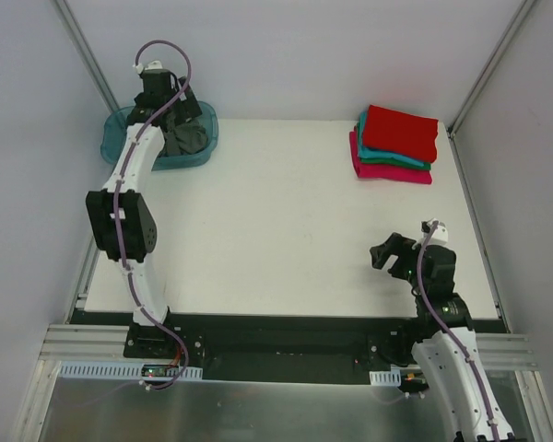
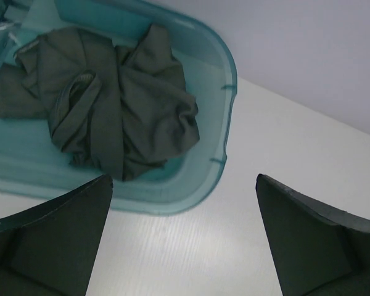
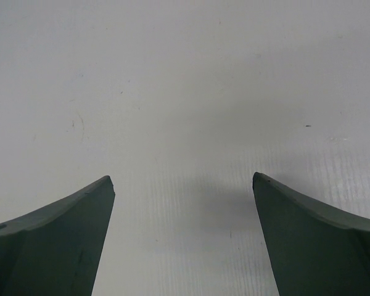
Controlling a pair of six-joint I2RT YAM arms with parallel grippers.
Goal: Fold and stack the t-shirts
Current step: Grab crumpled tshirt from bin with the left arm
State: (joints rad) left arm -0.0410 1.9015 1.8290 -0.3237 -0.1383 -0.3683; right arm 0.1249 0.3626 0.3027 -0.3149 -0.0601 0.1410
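A crumpled dark grey t-shirt lies in the translucent teal tub; it also shows in the top view at the table's far left corner. My left gripper is open and empty, just in front of the tub's near rim; in the top view the left gripper hangs over the tub. Folded red, teal and magenta-pink t-shirts are stacked at the far right. My right gripper is open and empty above bare table; in the top view the right gripper is at the near right.
The white table lies between grey side walls. Its black front rail carries both arm bases. The left arm arches along the left edge toward the tub.
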